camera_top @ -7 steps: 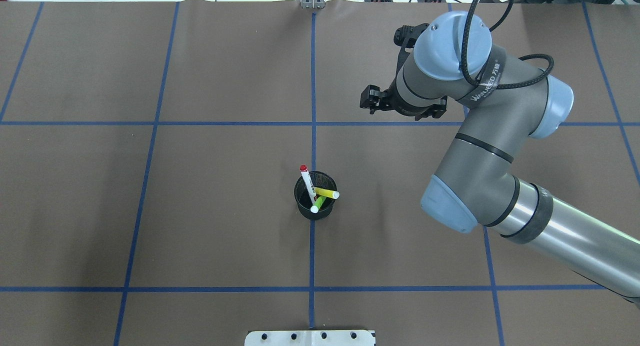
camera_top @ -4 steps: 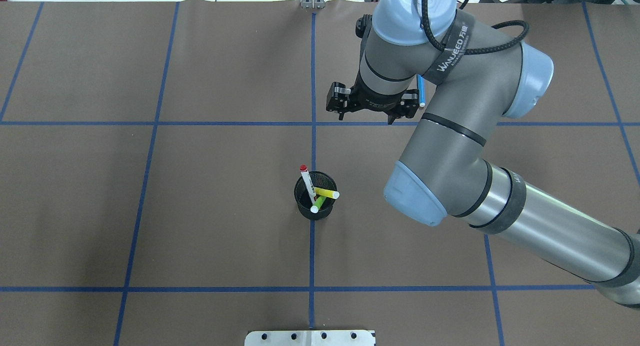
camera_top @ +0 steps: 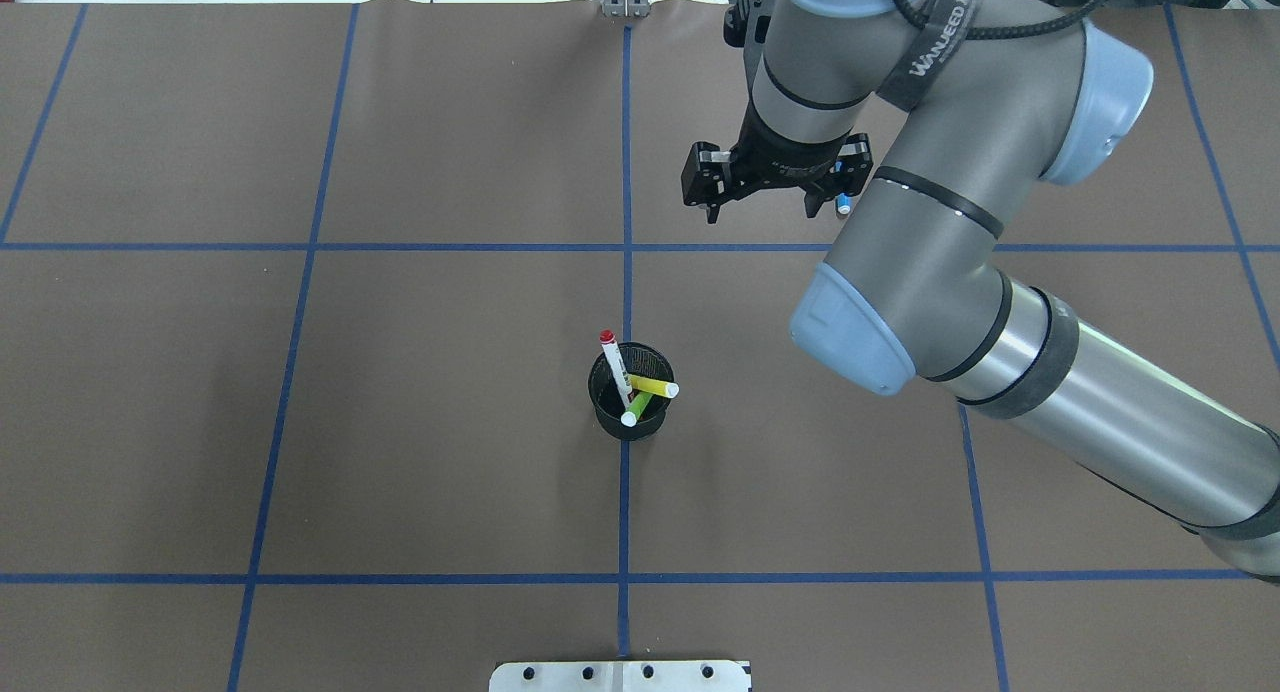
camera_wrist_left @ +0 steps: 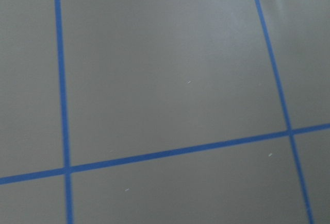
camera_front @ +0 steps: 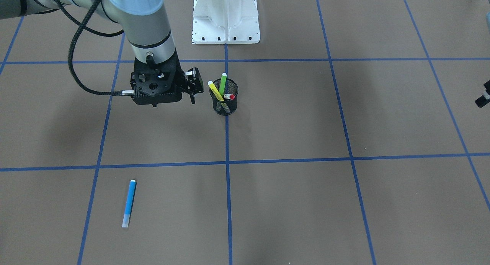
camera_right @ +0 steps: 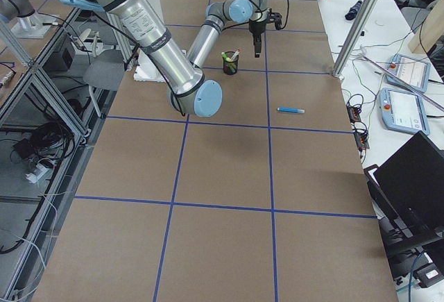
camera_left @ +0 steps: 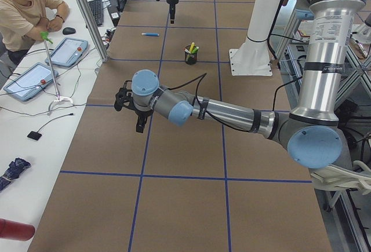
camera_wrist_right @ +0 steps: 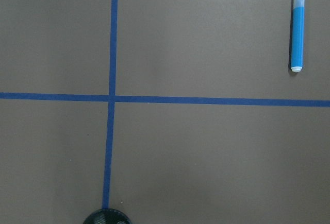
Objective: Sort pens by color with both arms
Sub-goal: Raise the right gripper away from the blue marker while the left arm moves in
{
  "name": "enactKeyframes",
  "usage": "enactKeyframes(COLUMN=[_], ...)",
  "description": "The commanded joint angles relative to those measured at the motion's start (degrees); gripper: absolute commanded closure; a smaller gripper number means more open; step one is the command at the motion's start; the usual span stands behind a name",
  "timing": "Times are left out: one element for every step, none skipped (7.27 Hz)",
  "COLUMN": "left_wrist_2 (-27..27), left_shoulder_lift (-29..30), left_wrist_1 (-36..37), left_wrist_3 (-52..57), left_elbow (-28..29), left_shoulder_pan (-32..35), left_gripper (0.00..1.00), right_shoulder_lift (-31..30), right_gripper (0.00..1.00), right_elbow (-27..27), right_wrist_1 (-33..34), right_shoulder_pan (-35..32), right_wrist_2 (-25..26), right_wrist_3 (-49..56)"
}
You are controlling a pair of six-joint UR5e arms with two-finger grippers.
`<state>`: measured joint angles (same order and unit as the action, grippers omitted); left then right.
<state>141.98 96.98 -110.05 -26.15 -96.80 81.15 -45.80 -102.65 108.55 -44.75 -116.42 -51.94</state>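
Four pens on our list: one laid out, three yet to sort.

1. Blue pen [camera_front: 129, 203]. It lies flat and alone on the table [camera_front: 291, 203], in the far square on the robot's right, well apart from the cup [camera_front: 225, 104]. A second ago the right arm [camera_top: 940, 172] covered it. A moment later it showed on the table beside the wrist. Now only its end peeps from under the wrist in the overhead view. We enter it as set down and released.

2. Green pen [camera_front: 222, 85], yellow pen [camera_front: 215, 92] and white pen [camera_front: 229, 97], the last red-capped. All three lean in the cup on the centre line, crossing one another. None has moved over the last second.

3. Right gripper [camera_top: 760, 204]. Its jaws are spread wide with nothing between them. It has swung off the blue pen toward the centre line and appears to have lifted. It hangs above the table between that pen and the cup. Its wrist camera shows the pen at upper right and the cup's rim at the bottom edge.

4. Left gripper [camera_left: 132, 113]. It hovers over bare table at the robot's left end, well apart from the cup. We cannot tell whether its jaws are apart or together, and its wrist camera shows only table.

Note: with blue placed, we judge the next step to be a fetch from the cup. The crossed pens may drag on each other or tip the cup.
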Motion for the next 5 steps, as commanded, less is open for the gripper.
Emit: enactKeyframes(left_wrist_2=[-3.01,-7.03,-13.51,-16.7,-16.56], left_shoulder_lift=[8.1,14.23,22.64,29.25,33.58], left_wrist_1=[2.8,13.01,24.94,33.33,35.24], left_wrist_3=[-11.78,-13.21,-13.23,-13.23,-13.31], left_elbow=[-0.32,-2.06,-2.17,-1.56,1.23], left_shoulder_pan=[-8.17,-13.34,-18.52,-24.23,-25.68], left_gripper=[0.0,0.0,0.0,0.0,0.0], right_shoulder_lift=[-1.91,-1.92,-2.1,-3.31,-4.98], right_gripper=[0.01,0.01,0.01,0.01,0.01], right_elbow=[0.25,1.21,1.31,1.4,1.49], right_wrist_1=[-0.18,-0.36,-0.53,-3.15,-6.13], right_shoulder_pan=[-2.61,-2.88,-3.14,-3.23,-3.23], right_wrist_2=[-0.83,-0.74,-0.74,-0.74,-1.0], right_wrist_3=[3.69,3.78,3.78,3.78,3.78])
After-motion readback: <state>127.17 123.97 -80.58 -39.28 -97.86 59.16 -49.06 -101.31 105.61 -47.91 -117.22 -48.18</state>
